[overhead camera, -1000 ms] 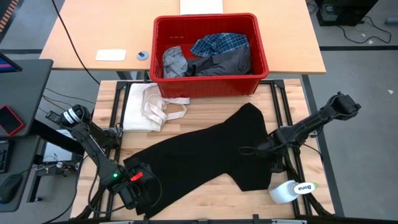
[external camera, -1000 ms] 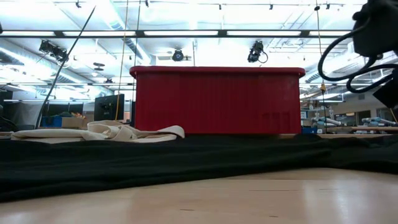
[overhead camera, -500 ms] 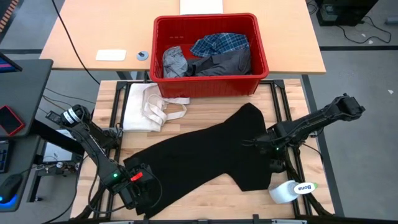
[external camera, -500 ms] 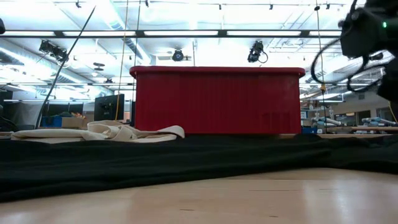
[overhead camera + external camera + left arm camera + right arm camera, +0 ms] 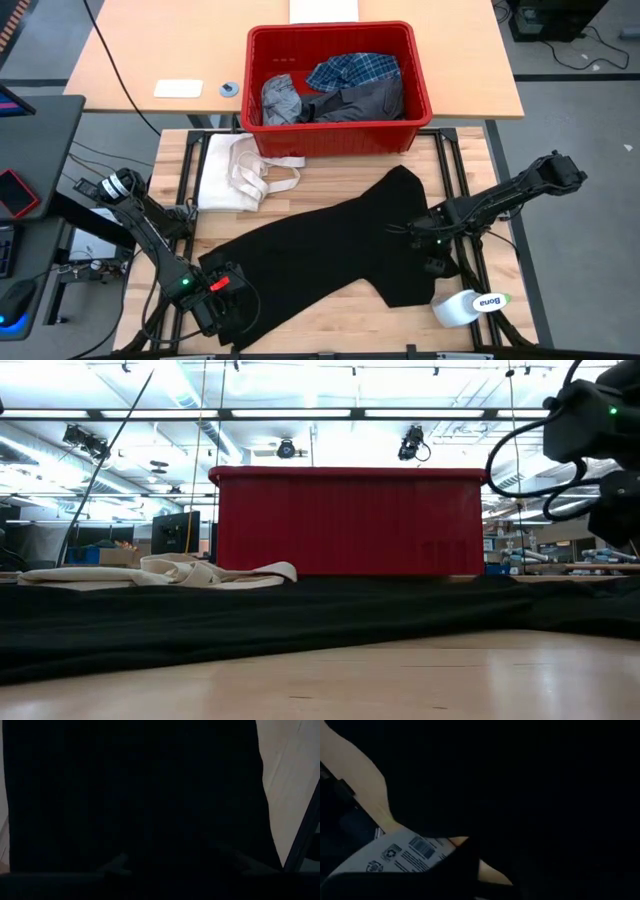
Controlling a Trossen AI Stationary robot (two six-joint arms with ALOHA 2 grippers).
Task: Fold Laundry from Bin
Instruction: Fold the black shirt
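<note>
While large black soft garment [image 5: 330, 250] lies spread on wooden worktop [image 5: 330, 315], long axis runs diagonally from left claw [image 5: 222, 300], open above near-left end, toward right claw [image 5: 418, 238] over far-right end, grip unclear; red plastic bin [image 5: 338, 130] beyond.

Light wood table [image 5: 340, 305], dark frame rails along its sides. Lying on it: large black garment [image 5: 340, 245] spread diagonally across the middle; cream-white cloth with strap loops [image 5: 240, 172] at the far left; red bin [image 5: 420, 90] at the far edge; a white bottle [image 5: 462, 307] at the near right.
</note>
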